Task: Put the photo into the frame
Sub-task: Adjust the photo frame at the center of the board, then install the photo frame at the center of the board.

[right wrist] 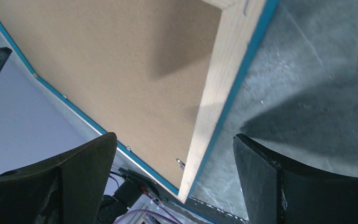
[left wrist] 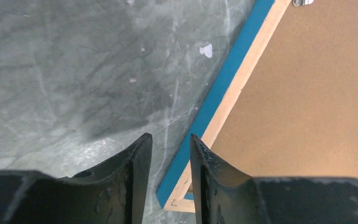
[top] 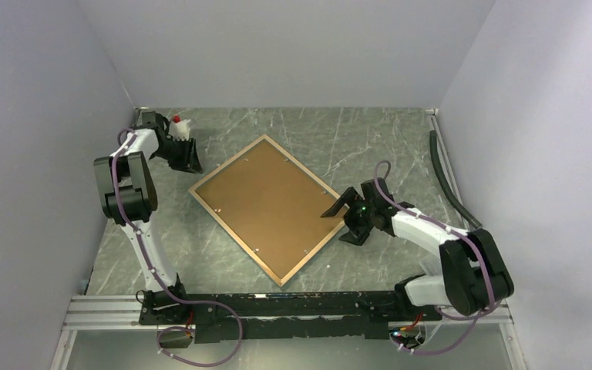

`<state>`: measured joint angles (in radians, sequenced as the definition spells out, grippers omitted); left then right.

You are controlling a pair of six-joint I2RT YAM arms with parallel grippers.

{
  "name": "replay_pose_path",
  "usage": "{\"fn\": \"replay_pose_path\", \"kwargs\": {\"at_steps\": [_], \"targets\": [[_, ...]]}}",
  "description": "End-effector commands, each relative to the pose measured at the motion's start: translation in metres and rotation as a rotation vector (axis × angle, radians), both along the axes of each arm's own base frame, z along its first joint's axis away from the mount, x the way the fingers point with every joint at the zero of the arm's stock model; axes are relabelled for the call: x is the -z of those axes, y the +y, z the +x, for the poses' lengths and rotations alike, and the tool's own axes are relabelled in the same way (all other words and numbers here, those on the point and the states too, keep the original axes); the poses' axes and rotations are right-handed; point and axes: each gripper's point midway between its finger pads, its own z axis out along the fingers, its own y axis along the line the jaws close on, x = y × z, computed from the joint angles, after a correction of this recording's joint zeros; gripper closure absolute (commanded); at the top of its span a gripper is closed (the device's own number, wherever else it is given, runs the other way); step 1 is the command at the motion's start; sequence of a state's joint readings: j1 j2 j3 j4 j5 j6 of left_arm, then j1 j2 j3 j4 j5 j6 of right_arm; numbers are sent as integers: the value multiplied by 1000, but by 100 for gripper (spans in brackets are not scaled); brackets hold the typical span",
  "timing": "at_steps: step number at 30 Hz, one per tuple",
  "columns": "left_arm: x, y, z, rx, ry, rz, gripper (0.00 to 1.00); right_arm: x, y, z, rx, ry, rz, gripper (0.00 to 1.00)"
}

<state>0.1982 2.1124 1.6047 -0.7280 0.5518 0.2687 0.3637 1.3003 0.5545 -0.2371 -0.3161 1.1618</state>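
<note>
Here we are: the frame (top: 229, 163) lies face down on the grey marbled table (top: 370, 139), pale wood rim up, with the brown backing board (top: 266, 204) sitting inside it. Only a thin turquoise line shows along the outer edge.

The left gripper (left wrist: 170, 140) is over at the frame's left corner. Its fingers are just a narrow slot apart, with nothing between them (so no grasp here). That corner peeps through the slot, under the fingertips, and the rim runs away ahead and to the right of the hand. I cannot tell whether the fingers touch it.

Across to the right gripper (right wrist: 173, 140), which is spread wide and also gripping nothing. The frame's right-hand rim runs straight through the space between its two fingers. The board stretches ahead toward the hand's left finger, and there is bare table ahead of the right one. A small metal tab (right wrist: 180, 162) sits on the rim just in front of the hand, and neither finger touches the wood in the wrist view.
</note>
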Motion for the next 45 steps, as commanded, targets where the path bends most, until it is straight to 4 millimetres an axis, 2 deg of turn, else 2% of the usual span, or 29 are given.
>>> {"fn": "replay_pose_path", "kwargs": {"at_steps": [1, 8, 13, 19, 24, 28, 30, 33, 35, 38, 40, 42, 43, 45], "targets": [[11, -24, -16, 76, 30, -24, 63, -15, 16, 33, 6, -83, 57, 0], [22, -39, -58, 130, 113, -47, 80, -9, 15, 67, 16, -103, 48, 0], [14, -47, -93, 170, 140, -68, 80, -12, 5, 87, 22, -121, 30, 0], [12, -68, -140, 230, 210, -112, 80, -18, -8, 106, 15, -141, 3, 0], [8, -75, -164, 261, 247, -131, 80, -21, -35, 113, 36, -144, -111, 0], [-10, -72, -169, 270, 218, -120, 80, -42, -68, 117, 77, -178, -275, 0], [-26, -67, -162, 260, 180, -114, 78, -55, -79, 120, 105, -205, -335, 0], [-45, -60, -143, 232, 121, -98, 69, -71, -82, 127, 125, -237, -363, 0], [-50, -60, -132, 221, 107, -106, 60, -73, -83, 130, 132, -220, -404, 0], [-40, -64, -123, 211, 123, -129, 45, -85, -59, 141, 89, -287, -364, 0], [-30, -65, -119, 207, 142, -142, 44, -96, -26, 152, 23, -354, -349, 0], [-23, -69, -117, 208, 160, -174, 44, -101, 18, 159, -65, -385, -327, 0], [-21, -71, -117, 207, 166, -191, 45, -101, 48, 159, -124, -397, -298, 0], [-16, -74, -116, 207, 178, -207, 54, -103, 95, 164, -197, -416, -231, 0]]}}
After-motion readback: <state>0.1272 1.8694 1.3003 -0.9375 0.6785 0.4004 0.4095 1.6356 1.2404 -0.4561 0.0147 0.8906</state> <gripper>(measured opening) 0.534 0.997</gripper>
